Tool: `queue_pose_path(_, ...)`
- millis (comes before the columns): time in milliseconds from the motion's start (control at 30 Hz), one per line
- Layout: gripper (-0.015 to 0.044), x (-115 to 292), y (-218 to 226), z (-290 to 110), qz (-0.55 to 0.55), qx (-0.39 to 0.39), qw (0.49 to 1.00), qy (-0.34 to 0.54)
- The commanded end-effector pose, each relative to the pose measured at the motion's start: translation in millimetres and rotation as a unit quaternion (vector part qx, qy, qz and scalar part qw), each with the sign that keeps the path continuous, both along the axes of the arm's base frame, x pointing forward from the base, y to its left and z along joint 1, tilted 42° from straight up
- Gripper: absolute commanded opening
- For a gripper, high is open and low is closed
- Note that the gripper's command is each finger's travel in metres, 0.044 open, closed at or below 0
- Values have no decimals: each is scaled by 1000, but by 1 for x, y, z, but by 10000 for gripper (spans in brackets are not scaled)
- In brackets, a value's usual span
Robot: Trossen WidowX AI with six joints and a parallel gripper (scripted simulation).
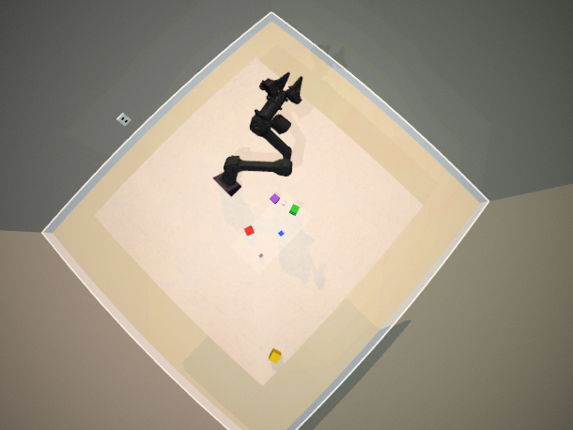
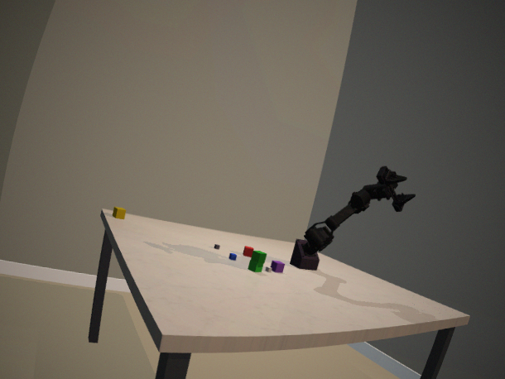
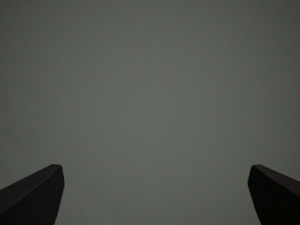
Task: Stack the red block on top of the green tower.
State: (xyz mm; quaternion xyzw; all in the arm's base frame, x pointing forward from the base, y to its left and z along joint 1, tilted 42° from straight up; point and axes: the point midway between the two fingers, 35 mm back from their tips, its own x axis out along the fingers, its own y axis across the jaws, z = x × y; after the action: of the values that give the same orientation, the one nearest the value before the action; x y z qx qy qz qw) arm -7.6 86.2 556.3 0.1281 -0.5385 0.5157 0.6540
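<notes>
The red block (image 1: 249,230) (image 2: 247,251) lies on the table in front of the arm's base. The green tower (image 1: 294,209) (image 2: 257,261), two green blocks high, stands upright a short way from it. My gripper (image 1: 293,78) (image 2: 406,189) (image 3: 158,178) is open and empty. It is raised high and points away from the blocks, on the far side of the arm's base. The wrist view shows only the two dark fingertips against a grey wall.
A purple block (image 1: 274,198) (image 2: 277,266) and a tiny white block (image 1: 284,203) lie next to the tower. A small blue block (image 1: 281,233) (image 2: 233,256) and a tiny grey block (image 1: 261,255) (image 2: 217,246) lie nearby. A yellow block (image 1: 274,355) (image 2: 119,213) sits at the table's far corner.
</notes>
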Motion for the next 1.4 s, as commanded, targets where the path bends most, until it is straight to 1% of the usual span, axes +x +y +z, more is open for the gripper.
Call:
queue_pose_path(0, 426, -2, -1, 0, 3, 3, 1000, -1)
queue_pose_path(33, 440, -7, -6, 1, 12, 12, 1000, -6)
queue_pose_path(200, 440, -56, -49, 10, 107, 82, 990, -45)
queue_pose_path(367, 440, -102, -107, 13, 219, 149, 960, -88)
queue_pose_path(533, 440, -139, -184, 2, 351, 216, 901, -138)
queue_pose_path(700, 440, -155, -263, -23, 476, 269, 816, -188)
queue_pose_path(867, 440, -149, -337, -58, 588, 304, 712, -236)
queue_pose_path(1000, 440, -137, -377, -83, 641, 322, 643, -269)
queue_pose_path(1200, 440, -95, -457, -152, 722, 359, 473, -356)
queue_pose_path(1367, 440, -43, -501, -216, 753, 376, 325, -431)
